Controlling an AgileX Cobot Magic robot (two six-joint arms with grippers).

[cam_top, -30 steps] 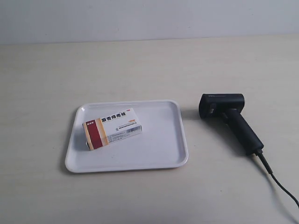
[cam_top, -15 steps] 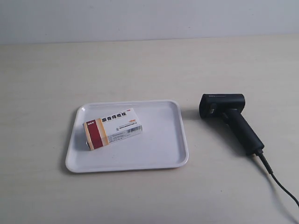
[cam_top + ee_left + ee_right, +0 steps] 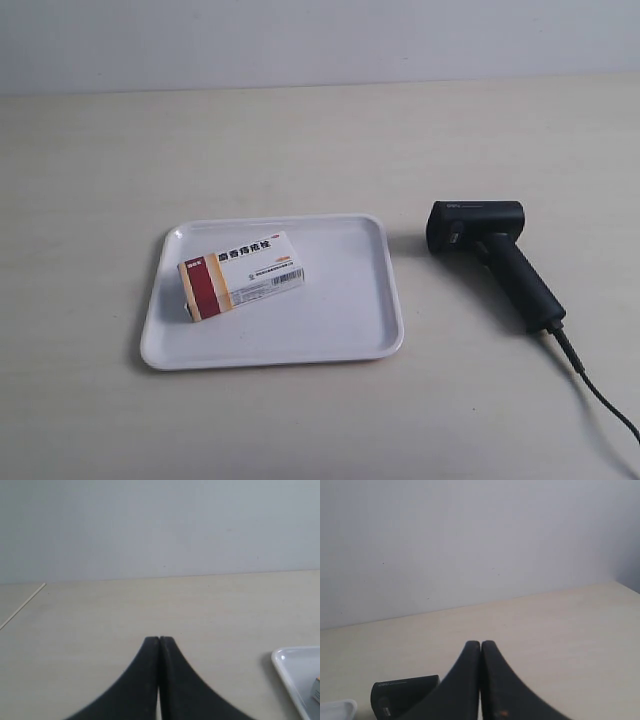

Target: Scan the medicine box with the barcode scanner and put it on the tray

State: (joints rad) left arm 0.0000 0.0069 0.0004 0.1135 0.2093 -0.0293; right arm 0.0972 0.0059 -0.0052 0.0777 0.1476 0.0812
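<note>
White tray (image 3: 330,335) holds the medicine box (image 3: 240,274); barcode scanner (image 3: 490,255) beside.

Bare test bench: plain tabletop (image 3: 300,130), blank wall (image 3: 320,40).

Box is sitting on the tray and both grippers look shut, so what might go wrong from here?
The box lies flat on the glossy tray, so a shut left gripper would have to open first and may slide it instead of gripping. The scanner lies on its side; the right gripper could tip it on pickup. Its cable trails off the view's edge and may drag when it is lifted.
</note>
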